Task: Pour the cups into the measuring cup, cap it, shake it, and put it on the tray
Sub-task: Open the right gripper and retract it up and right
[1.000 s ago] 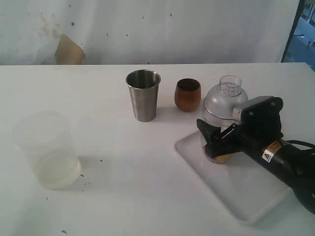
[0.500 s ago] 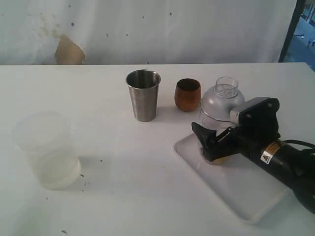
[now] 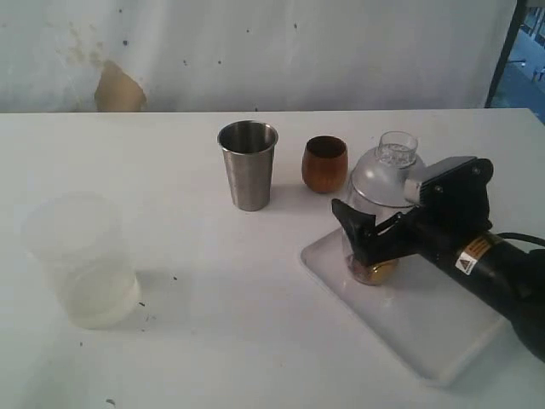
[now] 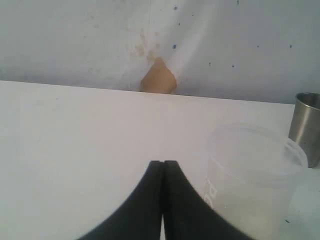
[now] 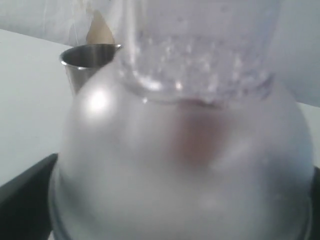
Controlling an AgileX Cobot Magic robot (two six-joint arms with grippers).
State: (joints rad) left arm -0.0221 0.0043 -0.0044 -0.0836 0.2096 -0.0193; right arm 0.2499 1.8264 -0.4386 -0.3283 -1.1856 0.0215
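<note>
The clear measuring cup (image 3: 372, 247), with brown contents at its bottom and the domed cap (image 3: 387, 175) on top, stands on the white tray (image 3: 426, 328). My right gripper (image 3: 362, 234) is shut on its lower half from the right. In the right wrist view the cap (image 5: 190, 165) fills the picture between the jaws. Behind the tray stand the steel tumbler (image 3: 248, 164) and the brown wooden cup (image 3: 324, 164), both upright. My left gripper (image 4: 163, 163) is shut and empty, low over the table beside the frosted cup (image 4: 255, 170).
The wide frosted plastic cup (image 3: 81, 260) stands at the front left of the white table (image 3: 196, 324). A white wall with a brown patch (image 3: 117, 88) backs the table. The steel tumbler (image 4: 307, 125) shows at the left wrist view's edge.
My right gripper swayed the capped measuring cup slightly left, then back right, and now sits a little higher on it. The left gripper and the other cups stayed still.
</note>
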